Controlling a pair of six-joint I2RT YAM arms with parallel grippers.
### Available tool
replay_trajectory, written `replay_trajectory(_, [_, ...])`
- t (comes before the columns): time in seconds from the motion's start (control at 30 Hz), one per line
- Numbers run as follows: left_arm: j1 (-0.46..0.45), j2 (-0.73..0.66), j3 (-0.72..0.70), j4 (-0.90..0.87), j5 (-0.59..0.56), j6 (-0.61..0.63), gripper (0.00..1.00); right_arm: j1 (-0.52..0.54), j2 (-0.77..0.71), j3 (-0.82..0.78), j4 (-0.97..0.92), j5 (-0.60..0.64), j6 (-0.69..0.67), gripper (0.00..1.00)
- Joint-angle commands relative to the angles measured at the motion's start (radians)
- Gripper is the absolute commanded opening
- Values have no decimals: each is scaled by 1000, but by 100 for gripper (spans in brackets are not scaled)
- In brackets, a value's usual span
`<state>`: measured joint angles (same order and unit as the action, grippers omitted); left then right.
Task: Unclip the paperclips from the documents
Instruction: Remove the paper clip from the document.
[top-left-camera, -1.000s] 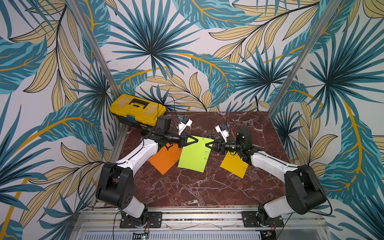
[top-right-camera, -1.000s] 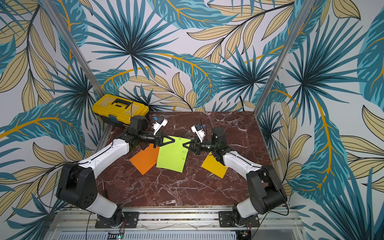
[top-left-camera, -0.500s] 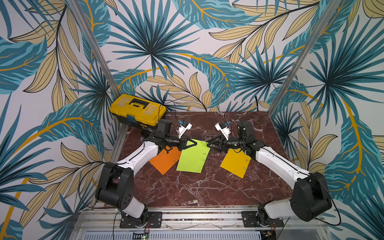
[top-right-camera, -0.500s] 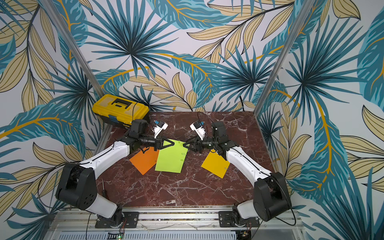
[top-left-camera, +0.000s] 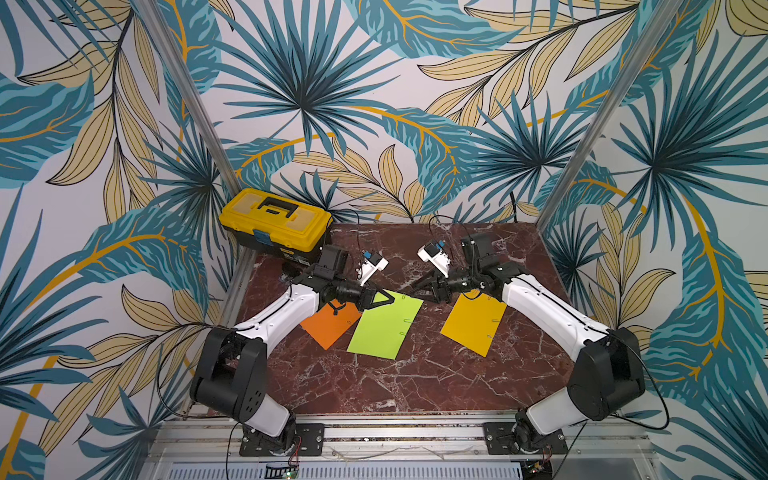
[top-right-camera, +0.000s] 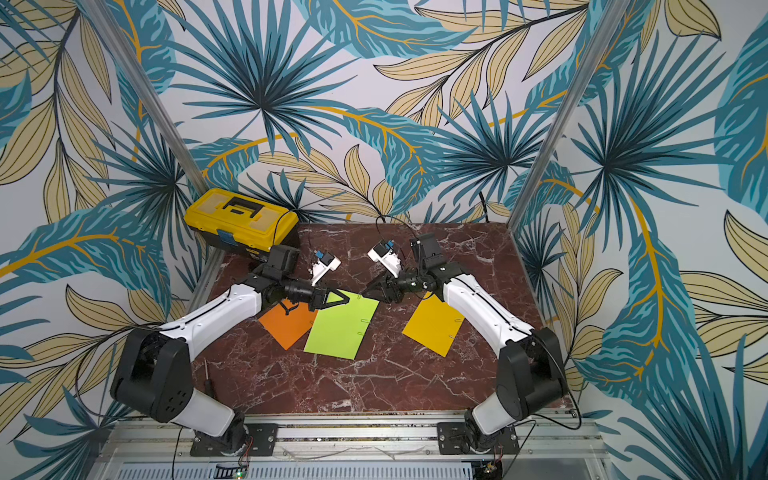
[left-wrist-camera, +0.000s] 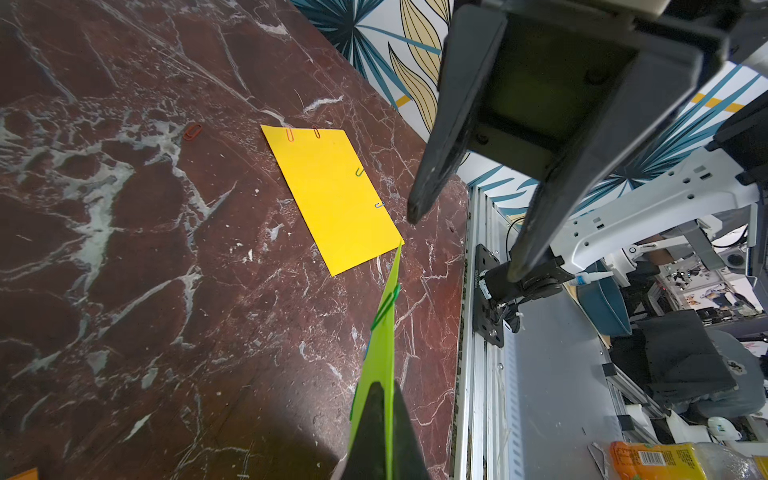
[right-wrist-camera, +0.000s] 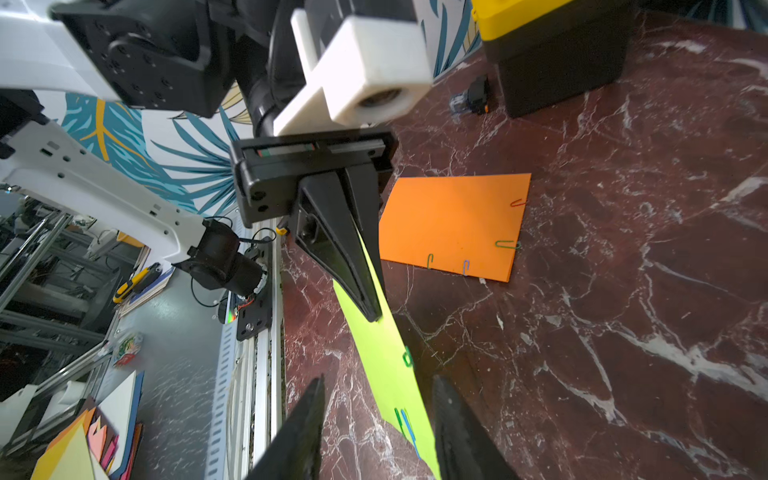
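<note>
Both top views show three documents on the marble: an orange sheet (top-left-camera: 328, 326), a lime green sheet (top-left-camera: 384, 328) (top-right-camera: 340, 328) and a golden yellow sheet (top-left-camera: 473, 322). My left gripper (top-left-camera: 390, 297) (left-wrist-camera: 384, 388) is shut on the green sheet's (left-wrist-camera: 384, 332) far corner, lifting that edge. My right gripper (top-left-camera: 413, 286) (right-wrist-camera: 379, 380) is open and straddles the green sheet's (right-wrist-camera: 386, 361) raised edge. Between its fingers lie a green and a blue paperclip (right-wrist-camera: 405, 424), with a green paperclip (right-wrist-camera: 408, 357) just beyond. Coloured clips also sit on the orange sheet (right-wrist-camera: 453, 224) and the yellow sheet (left-wrist-camera: 332, 195).
A yellow toolbox (top-left-camera: 276, 220) stands at the table's far left corner, with a small dark object (right-wrist-camera: 471, 97) beside it. One loose red paperclip (left-wrist-camera: 192, 132) lies on the marble beyond the yellow sheet. A metal rail (top-left-camera: 395, 432) runs along the table's front edge.
My right gripper has gone from shut to open at the green sheet's far edge. The left gripper keeps its hold on the green sheet.
</note>
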<state>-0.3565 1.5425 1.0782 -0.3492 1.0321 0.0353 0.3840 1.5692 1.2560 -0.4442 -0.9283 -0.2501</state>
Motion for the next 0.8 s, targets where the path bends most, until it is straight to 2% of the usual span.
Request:
replay_trajectory(0.0, [-8, 5, 26, -27, 18, 26, 0, 20, 32, 18, -88, -10, -57, 42])
replay_trajectory(0.77, [-16, 24, 39, -51, 22, 45, 0, 35, 70, 8, -3, -36, -18, 29])
